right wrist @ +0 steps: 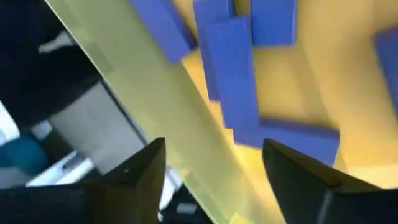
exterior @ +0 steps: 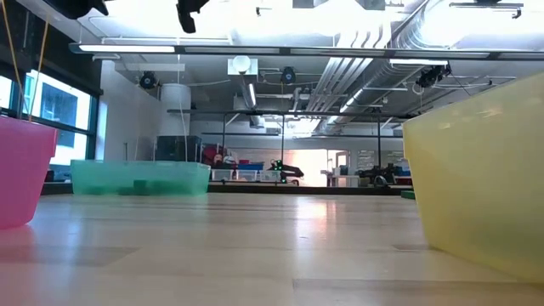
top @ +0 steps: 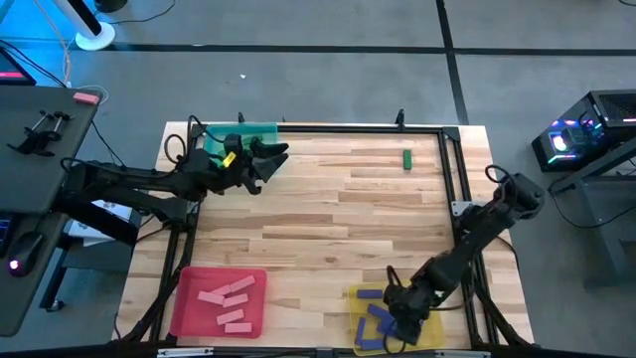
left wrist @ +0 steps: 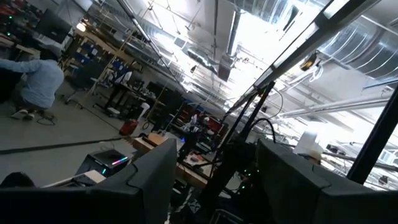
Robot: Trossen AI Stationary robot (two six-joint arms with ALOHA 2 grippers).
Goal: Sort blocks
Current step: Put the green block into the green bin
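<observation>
One green block (top: pixel 407 159) lies flat on the table near its far edge. Several pink blocks (top: pixel 227 298) lie in the red tray (top: pixel 187 310), and several blue blocks (top: pixel 376 320) (right wrist: pixel 231 81) lie in the yellow tray (top: pixel 354 296). My right gripper (top: pixel 402 320) (right wrist: pixel 211 171) hangs open over the yellow tray's near rim (right wrist: pixel 155 106), holding nothing. My left gripper (top: pixel 272 157) (left wrist: pixel 214 180) is open and empty. It is raised beside the green tray (top: pixel 260 130) and points toward the table's right.
The green tray sits at the table's far left corner, the red tray at the near left, the yellow tray at the near right. In the low view the red tray (exterior: pixel 17 170) and the yellow tray (exterior: pixel 484 178) flank bare wood. A black frame (top: pixel 452 169) borders the table.
</observation>
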